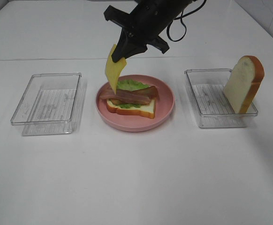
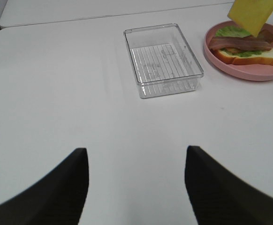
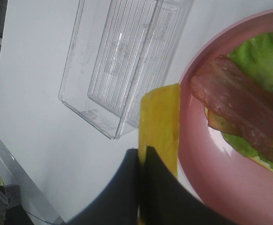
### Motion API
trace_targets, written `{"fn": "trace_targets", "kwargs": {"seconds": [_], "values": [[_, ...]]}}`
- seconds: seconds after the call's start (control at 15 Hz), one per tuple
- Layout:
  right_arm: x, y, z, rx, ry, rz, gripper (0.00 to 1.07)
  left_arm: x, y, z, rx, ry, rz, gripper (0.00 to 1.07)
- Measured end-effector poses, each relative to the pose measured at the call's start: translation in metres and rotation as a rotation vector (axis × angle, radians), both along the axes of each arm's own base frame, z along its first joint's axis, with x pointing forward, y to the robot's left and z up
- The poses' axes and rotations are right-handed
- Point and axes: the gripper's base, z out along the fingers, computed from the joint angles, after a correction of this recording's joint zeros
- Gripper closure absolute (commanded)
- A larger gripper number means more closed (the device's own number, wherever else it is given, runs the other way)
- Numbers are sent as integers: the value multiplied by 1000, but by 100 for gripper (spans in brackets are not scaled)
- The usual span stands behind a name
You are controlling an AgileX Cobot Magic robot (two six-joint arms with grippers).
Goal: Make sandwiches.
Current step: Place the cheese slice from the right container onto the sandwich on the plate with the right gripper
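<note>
A bread slice (image 1: 139, 110) lies on the pink plate (image 1: 167, 108), topped with a green lettuce leaf (image 1: 132, 85) and bacon strips (image 1: 131, 96). My right gripper (image 1: 123, 53) reaches in from the back, shut on the top edge of a yellow cheese slice (image 1: 113, 70) that hangs over the plate's left side, its low tip close to the bacon. The right wrist view shows the gripper (image 3: 141, 157) pinching the cheese (image 3: 161, 119) beside the bacon (image 3: 239, 107). A second bread slice (image 1: 244, 83) stands upright in the right container. My left gripper (image 2: 134, 187) is open and empty, high over bare table.
A clear plastic container (image 1: 47, 103) stands left of the plate and holds nothing; it also shows in the left wrist view (image 2: 162, 60) and the right wrist view (image 3: 122, 61). Another clear container (image 1: 211, 101) stands right of the plate. A table seam runs behind them.
</note>
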Motion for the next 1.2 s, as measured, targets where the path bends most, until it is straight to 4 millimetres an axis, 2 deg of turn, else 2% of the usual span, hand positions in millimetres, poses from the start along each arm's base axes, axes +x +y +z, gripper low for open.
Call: {"fn": "trace_targets", "kwargs": {"seconds": [0.07,0.13,0.27,0.67,0.73,0.8,0.93,1.0,1.2], "values": [[1,2,-5,-1,4,-4,107,0,0,0,0,0,0,49],[7,3,-26,-12,21,-25,107,0,0,0,0,0,0,49],[11,0,-38,-59,28,-49,107,0,0,0,0,0,0,49],[21,-23,-45,-182,31,-144,106,0,0,0,0,0,0,49],[21,-23,-46,-185,30,-144,95,0,0,0,0,0,0,49],[21,-23,-46,-187,29,-144,79,0,0,0,0,0,0,49],[21,-23,-46,-190,28,-144,37,0,0,0,0,0,0,49],[21,-23,-46,-190,28,-144,25,0,0,0,0,0,0,49],[23,-29,-45,-262,-14,-135,22,0,0,0,0,0,0,49]]}}
